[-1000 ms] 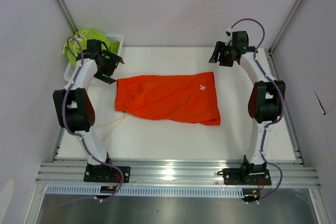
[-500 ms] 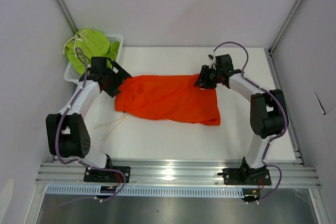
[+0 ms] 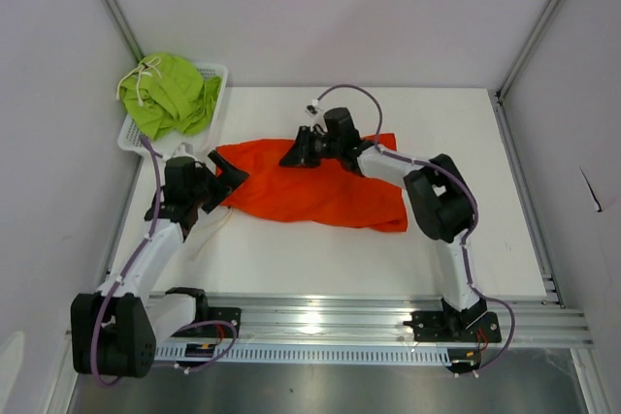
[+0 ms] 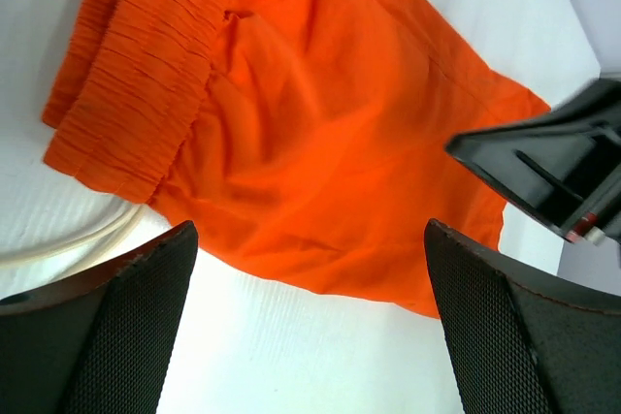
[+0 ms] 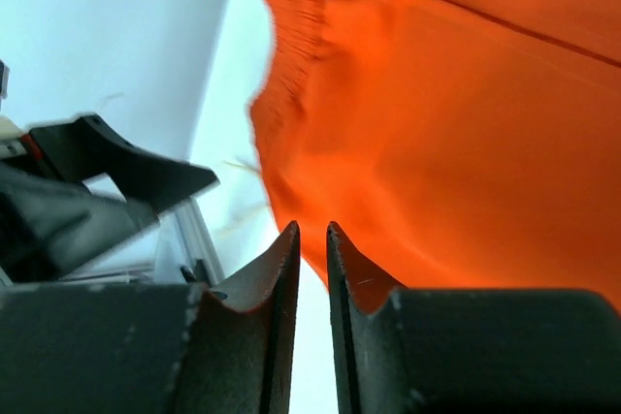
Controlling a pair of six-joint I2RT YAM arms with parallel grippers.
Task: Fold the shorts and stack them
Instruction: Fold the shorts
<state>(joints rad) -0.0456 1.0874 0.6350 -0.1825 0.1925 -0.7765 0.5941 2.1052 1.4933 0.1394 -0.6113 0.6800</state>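
Observation:
The orange shorts (image 3: 330, 186) lie flat across the middle of the white table, waistband to the left. The lime green shorts (image 3: 170, 94) sit bunched in the white basket (image 3: 219, 71) at the back left. My left gripper (image 3: 225, 187) hovers at the waistband's near left corner with its jaws wide open; in the left wrist view the orange fabric (image 4: 310, 123) lies just beyond the left gripper (image 4: 310, 230), with bare table between the fingers. My right gripper (image 3: 291, 157) reaches left over the shorts' upper edge. The right gripper (image 5: 310, 228) shows a slim gap with nothing in it, above the orange cloth (image 5: 466, 123).
A white drawstring (image 4: 58, 249) trails from the waistband onto the table toward the near left. The basket stands against the left wall. Metal frame rails run along the table's near edge (image 3: 320, 322). The two grippers are close together over the shorts' left half.
The right arm has swung from the back right across to the shorts' upper left part, its jaws narrowing. The left arm has pulled back from the basket toward the waistband's near corner.

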